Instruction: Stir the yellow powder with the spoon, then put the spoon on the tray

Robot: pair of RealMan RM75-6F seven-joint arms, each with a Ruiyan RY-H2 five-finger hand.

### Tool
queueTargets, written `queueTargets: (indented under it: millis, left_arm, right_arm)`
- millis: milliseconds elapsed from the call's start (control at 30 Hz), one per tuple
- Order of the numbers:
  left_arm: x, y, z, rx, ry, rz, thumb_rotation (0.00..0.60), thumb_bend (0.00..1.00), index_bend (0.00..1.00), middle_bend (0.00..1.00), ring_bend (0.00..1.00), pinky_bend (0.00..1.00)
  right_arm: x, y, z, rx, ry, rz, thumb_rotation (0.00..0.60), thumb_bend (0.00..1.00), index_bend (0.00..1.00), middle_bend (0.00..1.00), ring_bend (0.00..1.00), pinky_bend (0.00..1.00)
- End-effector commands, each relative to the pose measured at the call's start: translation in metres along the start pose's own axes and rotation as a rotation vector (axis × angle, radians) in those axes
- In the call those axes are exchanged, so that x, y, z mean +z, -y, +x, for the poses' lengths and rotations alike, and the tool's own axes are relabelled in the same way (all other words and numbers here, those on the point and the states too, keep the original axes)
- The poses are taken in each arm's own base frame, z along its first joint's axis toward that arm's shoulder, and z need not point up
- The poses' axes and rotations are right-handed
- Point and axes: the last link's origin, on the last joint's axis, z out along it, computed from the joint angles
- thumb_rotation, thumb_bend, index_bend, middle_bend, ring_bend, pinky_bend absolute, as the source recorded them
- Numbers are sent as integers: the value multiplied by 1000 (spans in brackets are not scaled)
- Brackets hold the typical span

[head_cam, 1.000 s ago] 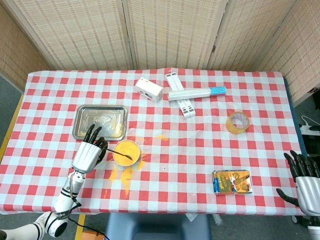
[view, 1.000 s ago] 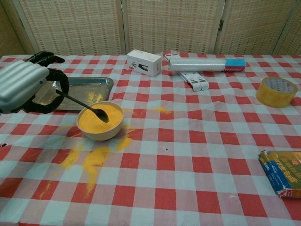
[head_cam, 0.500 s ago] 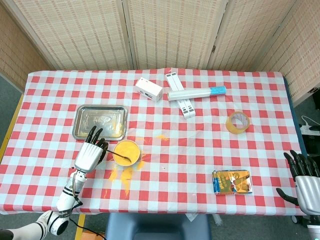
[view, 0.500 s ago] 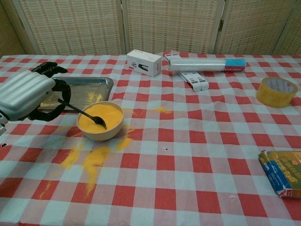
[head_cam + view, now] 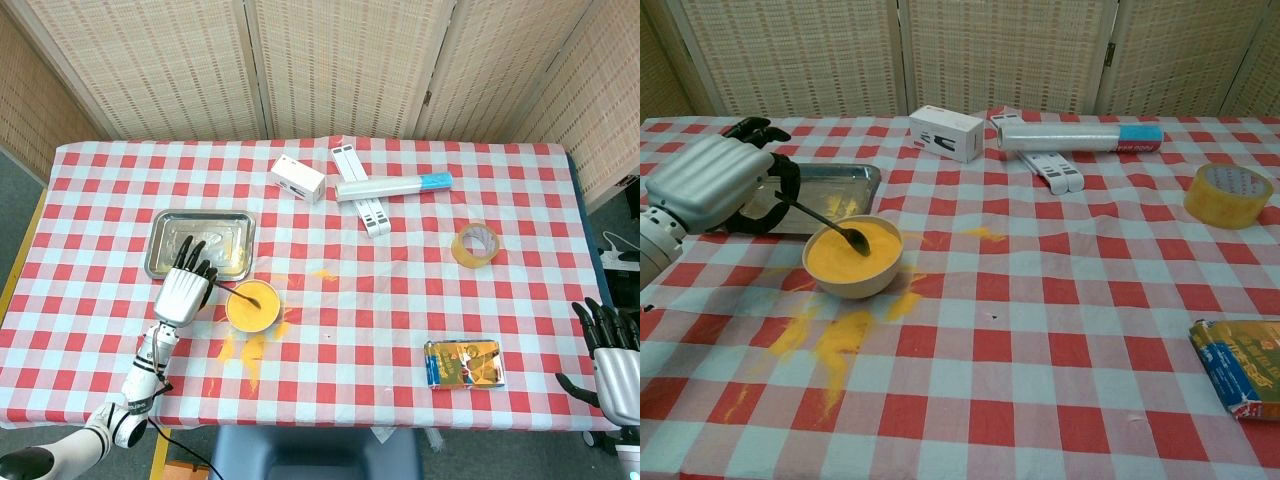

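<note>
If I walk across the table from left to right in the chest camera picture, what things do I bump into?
Left hand holding the spoon → bowl of yellow powder → white box → plastic-wrap roll → tape roll → foil packet at the right edge.

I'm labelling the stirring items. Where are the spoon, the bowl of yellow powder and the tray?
spoon (image 5: pixel 818 222): chest view, middle of the dark handle.
bowl of yellow powder (image 5: pixel 862 287): chest view, front outer wall.
tray (image 5: pixel 199 217): head view, far rim.
</note>
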Motion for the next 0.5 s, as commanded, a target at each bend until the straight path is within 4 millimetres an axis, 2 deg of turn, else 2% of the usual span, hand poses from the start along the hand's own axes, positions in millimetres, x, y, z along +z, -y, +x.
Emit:
queueTargets:
  millis: [33, 233, 500]
  left_arm:
    - [3, 0, 3, -12, -15, 4, 600, 702, 910, 449, 96, 0]
    - [0, -1, 11, -52, -42, 15, 600, 705, 910, 451, 96, 0]
    - [-19, -7, 16, -54, -36, 12, 600, 706, 910, 463, 103, 0]
  right_arm:
    - [0, 0, 0, 0, 1, 0, 600, 86, 0, 0, 0, 0]
    - [-1, 1, 0, 2, 0, 8, 600, 86, 0, 0, 0, 0]
    - [-4, 4, 1, 7, -2, 28, 600, 86, 0, 0, 0, 0]
